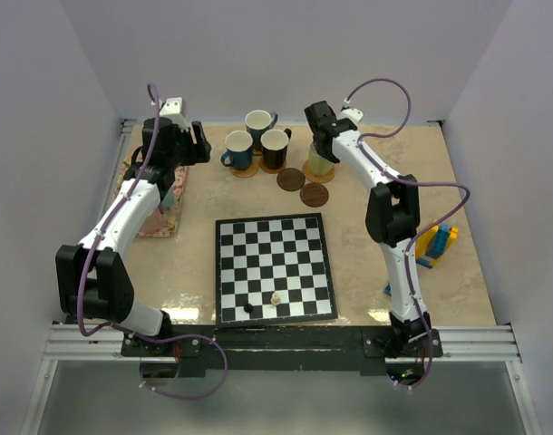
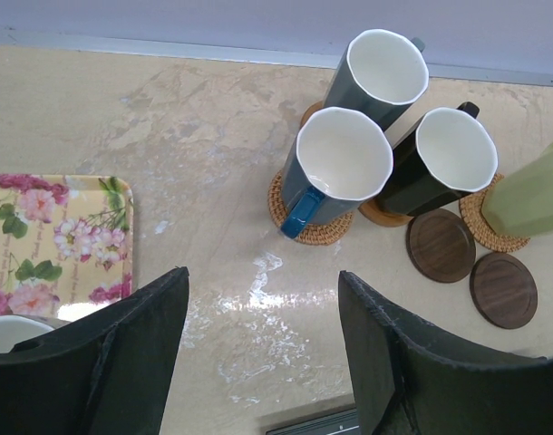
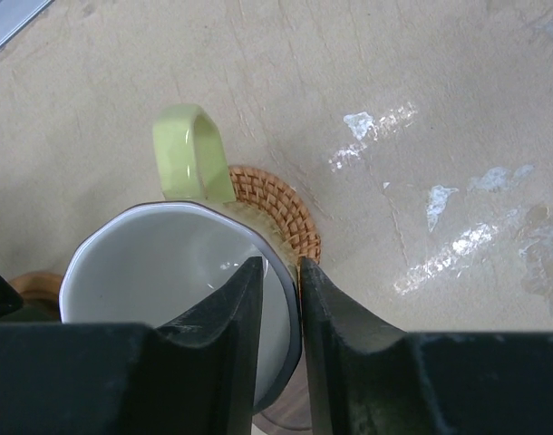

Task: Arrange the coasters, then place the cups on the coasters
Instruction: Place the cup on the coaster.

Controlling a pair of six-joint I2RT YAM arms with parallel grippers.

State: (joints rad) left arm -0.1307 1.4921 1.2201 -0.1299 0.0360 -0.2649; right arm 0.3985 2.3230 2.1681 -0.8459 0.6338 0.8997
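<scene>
Your right gripper (image 3: 278, 276) straddles the rim of the pale green cup (image 3: 150, 263), seating it on its woven coaster (image 3: 281, 210); clamped or loosened, you cannot tell; your left gripper (image 2: 263, 285) hangs wide apart, empty.

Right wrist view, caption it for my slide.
Right hand straddling the rim of the pale green mug, which stands on a woven coaster.

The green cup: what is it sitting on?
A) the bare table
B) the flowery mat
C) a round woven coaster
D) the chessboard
C: the green cup sits on a round woven coaster, whose wicker edge peeks out from under it.
</scene>
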